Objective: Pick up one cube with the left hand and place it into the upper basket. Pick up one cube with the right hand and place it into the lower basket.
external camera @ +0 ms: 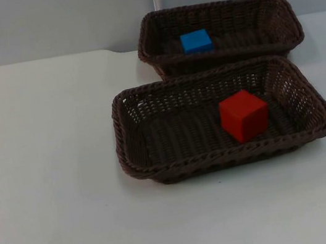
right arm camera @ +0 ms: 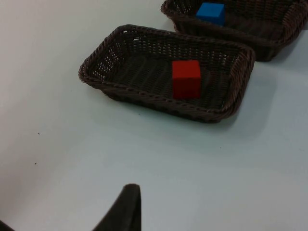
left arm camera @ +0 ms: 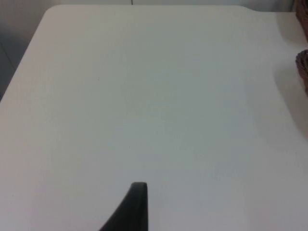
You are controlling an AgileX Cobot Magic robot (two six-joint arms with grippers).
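A blue cube (external camera: 196, 41) (right arm camera: 211, 11) lies in the upper brown wicker basket (external camera: 269, 7) (right arm camera: 279, 36), towards its left side. A red cube (external camera: 244, 115) (right arm camera: 186, 78) rests in the lower brown wicker basket (external camera: 136, 132) (right arm camera: 103, 62), right of its middle. My left gripper (left arm camera: 137, 209) hangs over bare white table, well to the left of the baskets, holding nothing that I can see. My right gripper (right arm camera: 127, 209) is drawn back over the table, apart from the lower basket, and both baskets lie ahead of it.
The two baskets stand close together, the upper one against the grey partition wall (external camera: 58, 20). A bit of basket rim (left arm camera: 303, 67) shows in the left wrist view. White table (external camera: 47, 179) spreads to the left of and in front of the baskets.
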